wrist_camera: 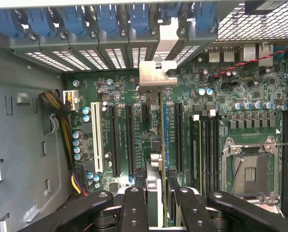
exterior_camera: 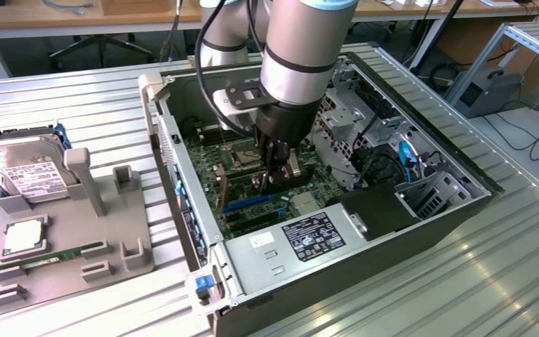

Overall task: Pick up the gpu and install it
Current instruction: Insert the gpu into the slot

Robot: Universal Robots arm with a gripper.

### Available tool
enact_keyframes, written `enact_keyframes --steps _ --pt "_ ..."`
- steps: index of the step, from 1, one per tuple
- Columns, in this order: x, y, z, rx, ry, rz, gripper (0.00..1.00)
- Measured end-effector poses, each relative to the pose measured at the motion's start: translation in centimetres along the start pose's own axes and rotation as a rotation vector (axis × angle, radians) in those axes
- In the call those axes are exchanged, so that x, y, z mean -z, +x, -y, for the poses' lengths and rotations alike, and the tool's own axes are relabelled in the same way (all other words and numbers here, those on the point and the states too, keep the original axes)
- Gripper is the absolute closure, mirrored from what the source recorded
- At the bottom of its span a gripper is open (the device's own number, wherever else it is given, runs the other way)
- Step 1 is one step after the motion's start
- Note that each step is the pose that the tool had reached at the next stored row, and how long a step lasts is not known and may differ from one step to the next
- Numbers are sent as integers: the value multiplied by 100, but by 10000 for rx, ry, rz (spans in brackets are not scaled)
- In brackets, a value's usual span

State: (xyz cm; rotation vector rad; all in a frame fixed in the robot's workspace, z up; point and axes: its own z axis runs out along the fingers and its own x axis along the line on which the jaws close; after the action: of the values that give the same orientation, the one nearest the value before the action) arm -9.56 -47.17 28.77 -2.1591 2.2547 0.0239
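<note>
My gripper (exterior_camera: 271,179) is reaching down into the open computer case (exterior_camera: 279,246), over the motherboard (exterior_camera: 241,186). In the wrist view it (wrist_camera: 158,200) is shut on the gpu (wrist_camera: 156,77). The card is seen edge-on, with its silver bracket still short of the rear slot openings under the blue clips (wrist_camera: 110,21). It stands upright over the motherboard (wrist_camera: 221,101), in line with the long blue expansion slot (wrist_camera: 166,135) and close beside it. Whether the card sits in a slot I cannot tell. In the exterior view the fingers and wrist hide most of the card.
Left of the case, a grey holder (exterior_camera: 73,232) carries a hard drive (exterior_camera: 28,175), a processor (exterior_camera: 24,235) and a RAM stick (exterior_camera: 50,258). Inside the case are the CPU socket (wrist_camera: 250,171), black expansion slots (wrist_camera: 116,140), a cable bundle (wrist_camera: 62,121) and a drive cage (exterior_camera: 344,119).
</note>
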Motion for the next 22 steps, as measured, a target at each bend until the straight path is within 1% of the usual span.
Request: enact_keyframes --steps 4,13,22 --pt "-9 0 -5 0 1 1 73" --pt "-19 4 -72 0 0 1 73" --pt "-32 4 -86 -1 0 0 73"
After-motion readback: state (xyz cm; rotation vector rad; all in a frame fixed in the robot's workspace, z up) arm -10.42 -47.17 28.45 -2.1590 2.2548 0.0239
